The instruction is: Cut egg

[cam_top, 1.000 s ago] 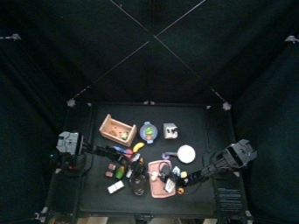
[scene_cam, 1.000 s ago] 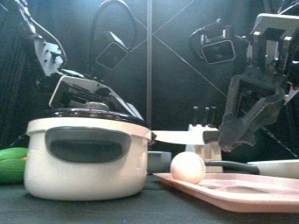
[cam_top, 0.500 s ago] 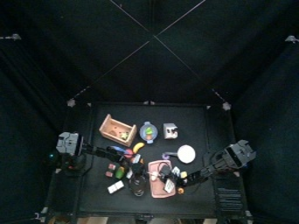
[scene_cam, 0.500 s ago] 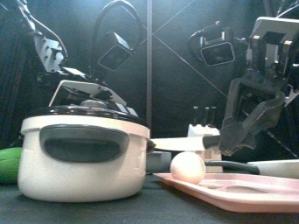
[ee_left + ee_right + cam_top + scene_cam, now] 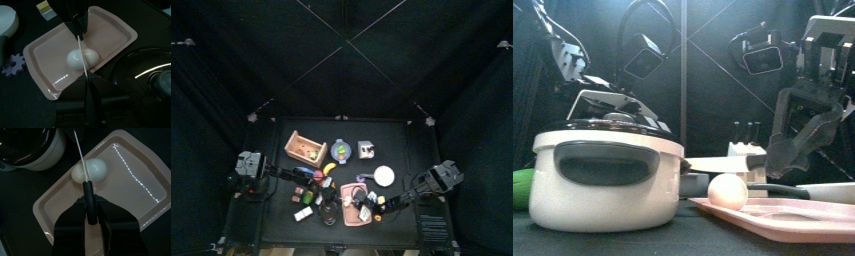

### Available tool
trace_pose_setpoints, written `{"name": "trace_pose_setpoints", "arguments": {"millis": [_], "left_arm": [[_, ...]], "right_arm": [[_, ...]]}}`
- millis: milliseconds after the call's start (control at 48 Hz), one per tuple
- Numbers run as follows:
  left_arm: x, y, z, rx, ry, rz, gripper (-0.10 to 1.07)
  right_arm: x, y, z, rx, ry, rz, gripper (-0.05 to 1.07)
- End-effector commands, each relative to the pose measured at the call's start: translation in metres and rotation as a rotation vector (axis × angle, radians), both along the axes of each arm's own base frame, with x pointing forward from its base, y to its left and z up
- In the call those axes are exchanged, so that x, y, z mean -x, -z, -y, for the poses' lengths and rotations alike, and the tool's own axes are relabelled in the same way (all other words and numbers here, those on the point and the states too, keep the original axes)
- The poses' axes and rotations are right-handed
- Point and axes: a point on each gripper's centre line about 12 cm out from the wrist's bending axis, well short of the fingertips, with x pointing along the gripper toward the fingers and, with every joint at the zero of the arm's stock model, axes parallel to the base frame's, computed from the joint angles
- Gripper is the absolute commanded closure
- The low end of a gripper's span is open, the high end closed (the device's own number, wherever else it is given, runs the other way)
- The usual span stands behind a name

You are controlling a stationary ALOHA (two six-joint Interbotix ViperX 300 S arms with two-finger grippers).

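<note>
A white egg point(image 5: 83, 57) lies on a pink tray point(image 5: 115, 34); the right wrist view shows the same egg point(image 5: 90, 169) and tray point(image 5: 130, 193). My right gripper point(image 5: 89, 204) is shut on a black-handled knife point(image 5: 87, 190). Its thin blade stands edge-on over the egg. From the left wrist view the knife handle point(image 5: 79, 24) is beyond the egg. My left gripper point(image 5: 90, 89) hovers over the tray's near edge, jaws together, holding nothing. At table height the egg point(image 5: 727, 189) sits on the tray point(image 5: 787, 214) below the right arm point(image 5: 800, 120).
A white pot point(image 5: 607, 180) with a glass lid point(image 5: 145, 75) stands close beside the tray. A green object point(image 5: 523, 186) lies to the left of the pot, and a white bowl point(image 5: 834, 192) stands at the right. A wooden box point(image 5: 305, 148) and small items fill the table's back.
In the front view the white pot has come slightly nearer and to the left. Egg, tray and right arm have kept their places.
</note>
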Motion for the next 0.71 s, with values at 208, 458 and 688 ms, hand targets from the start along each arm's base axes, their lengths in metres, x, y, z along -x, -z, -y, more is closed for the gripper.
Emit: {"name": "trace_pose_setpoints", "arguments": {"millis": [208, 458, 688], "left_arm": [[0.0, 0.002, -0.001, -0.008, -0.003, -0.011, 0.52], [0.001, 0.008, -0.002, -0.008, -0.005, -0.025, 0.52], [-0.004, 0.006, -0.011, 0.014, -0.055, -0.023, 0.52]], "right_arm": [[0.002, -0.004, -0.003, -0.008, 0.0, 0.008, 0.63], [0.002, -0.002, -0.002, -0.003, 0.0, 0.004, 0.63], [0.0, 0.005, 0.004, 0.007, 0.017, -0.015, 0.63]]}}
